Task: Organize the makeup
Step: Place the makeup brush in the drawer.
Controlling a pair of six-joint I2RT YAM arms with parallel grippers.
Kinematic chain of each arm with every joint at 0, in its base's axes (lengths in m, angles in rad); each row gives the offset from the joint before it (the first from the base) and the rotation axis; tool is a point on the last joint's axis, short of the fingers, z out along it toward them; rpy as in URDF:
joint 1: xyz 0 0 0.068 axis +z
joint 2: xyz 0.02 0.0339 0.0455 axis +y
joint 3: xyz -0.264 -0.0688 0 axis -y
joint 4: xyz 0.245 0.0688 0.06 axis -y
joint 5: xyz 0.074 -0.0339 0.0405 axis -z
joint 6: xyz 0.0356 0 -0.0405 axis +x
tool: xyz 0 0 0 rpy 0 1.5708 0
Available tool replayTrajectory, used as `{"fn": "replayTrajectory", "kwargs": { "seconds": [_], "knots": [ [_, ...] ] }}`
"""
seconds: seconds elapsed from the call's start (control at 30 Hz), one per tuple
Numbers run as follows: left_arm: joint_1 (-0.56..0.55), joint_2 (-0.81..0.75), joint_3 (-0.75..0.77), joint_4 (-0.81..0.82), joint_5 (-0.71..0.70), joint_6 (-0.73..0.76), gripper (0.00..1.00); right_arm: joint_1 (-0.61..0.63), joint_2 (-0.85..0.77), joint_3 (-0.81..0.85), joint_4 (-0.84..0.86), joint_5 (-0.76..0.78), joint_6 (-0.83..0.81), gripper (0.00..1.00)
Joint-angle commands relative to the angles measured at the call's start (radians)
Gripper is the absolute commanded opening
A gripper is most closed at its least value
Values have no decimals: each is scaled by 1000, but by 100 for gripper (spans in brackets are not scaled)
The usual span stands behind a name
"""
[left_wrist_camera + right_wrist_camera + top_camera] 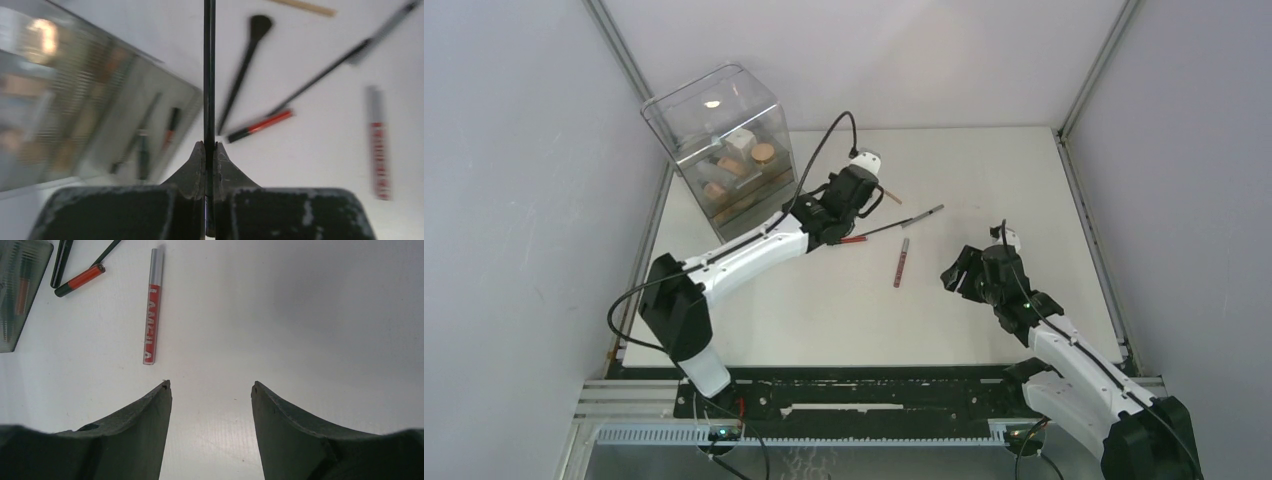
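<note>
My left gripper [210, 145] is shut on a thin black brush handle [209, 75] that runs straight up between its jaws; in the top view this gripper [856, 192] hangs beside the clear box. On the table lie a black brush [245, 70], a long thin brush [340, 65], a red-and-black pencil [260, 125], a red lip tube [379, 145] and a wooden stick [302, 5]. My right gripper [211, 385] stands open over bare table, with nothing between its fingers. The lip tube [152, 305] lies ahead of it to the left.
The big clear plastic box [724, 150] stands at the back left with compacts and small items inside; its wall [75, 100] fills the left of the left wrist view. Grey walls enclose the table on three sides. The right arm [1064, 350] reaches in from the near right.
</note>
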Motion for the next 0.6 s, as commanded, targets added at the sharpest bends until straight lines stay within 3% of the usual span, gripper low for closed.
{"fn": "replayTrajectory", "kwargs": {
  "seconds": [0.0,0.27,0.43,0.47,0.53,0.57],
  "knots": [
    [41,-29,-111,114,-250,488,5,-4,0,14,54,-2,0,67],
    [195,16,-231,287,-406,623,15,-6,-23,14,24,11,-2,67],
    [266,49,-255,391,-354,644,22,-7,-42,14,8,17,2,67],
    [276,64,-246,393,-348,643,27,-7,-44,14,5,16,3,67],
    [286,96,-208,349,-360,621,62,-7,-47,14,3,15,8,67],
    [290,106,-185,322,-366,604,66,-7,-49,14,2,16,10,67]
  ]
}}
